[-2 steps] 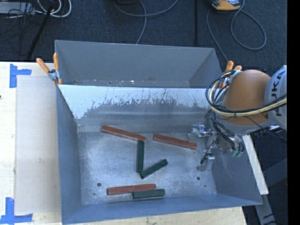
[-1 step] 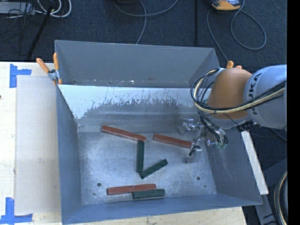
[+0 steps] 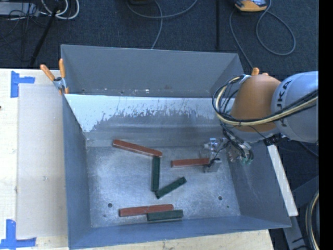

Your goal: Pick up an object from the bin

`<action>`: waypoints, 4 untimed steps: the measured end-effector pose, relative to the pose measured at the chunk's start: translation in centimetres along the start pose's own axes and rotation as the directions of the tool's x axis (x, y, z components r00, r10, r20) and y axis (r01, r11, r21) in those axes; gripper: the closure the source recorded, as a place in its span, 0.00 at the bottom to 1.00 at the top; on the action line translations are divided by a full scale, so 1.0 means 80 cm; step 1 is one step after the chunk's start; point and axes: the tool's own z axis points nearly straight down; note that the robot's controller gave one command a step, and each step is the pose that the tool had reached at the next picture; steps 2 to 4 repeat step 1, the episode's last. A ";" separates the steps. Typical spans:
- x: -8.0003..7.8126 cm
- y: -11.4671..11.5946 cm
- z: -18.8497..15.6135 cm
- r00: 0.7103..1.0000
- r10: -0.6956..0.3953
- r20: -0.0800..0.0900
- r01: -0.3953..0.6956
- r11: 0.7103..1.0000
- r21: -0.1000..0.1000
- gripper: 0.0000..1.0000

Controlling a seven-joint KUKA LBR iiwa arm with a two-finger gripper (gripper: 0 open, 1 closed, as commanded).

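From where I stand, the claw [image 3: 212, 159] hangs low inside the grey bin [image 3: 151, 82], out toward 3 o'clock on the floor. It is right at the near end of a short red-brown bar [image 3: 188, 163] that lies flat, pointing from 3 toward the middle. Claw and bar look to be touching, or as near as makes no difference. I cannot tell whether the claw is spread, pressed together or pinching the bar, as the wrist hardware crowds that spot.

My guess is that this bar is the likely pick. It lies alone with bare floor around it, so it can be reached end-on from the arm's side.

The other pieces lie well apart from the claw:
- A longer red-brown bar [image 3: 136, 148] slants at about 11 o'clock.
- Two dark green bars sit near the centre, one upright [image 3: 155, 174] and one angled [image 3: 170, 187], their lower ends meeting in a V.
- A red-brown strip [image 3: 145, 210] and a green one [image 3: 165, 216] lie side by side at 6 o'clock.

The orange cover [image 3: 252, 105] and looped cables [image 3: 229, 95] belong to the wrist.

Dark lettering on the pale arm casing [image 3: 304, 105] starts with what looks like "KU". The rest curves out of my sight. The bars carry no labels I can make out.
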 end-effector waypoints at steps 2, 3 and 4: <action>-0.014 -0.014 -0.165 1.000 0.004 0.009 -0.004 1.000 0.002 1.00; -0.014 -0.014 -0.165 1.000 0.004 0.009 -0.004 1.000 0.002 1.00; -0.014 -0.014 -0.165 1.000 0.004 0.009 -0.004 1.000 0.002 1.00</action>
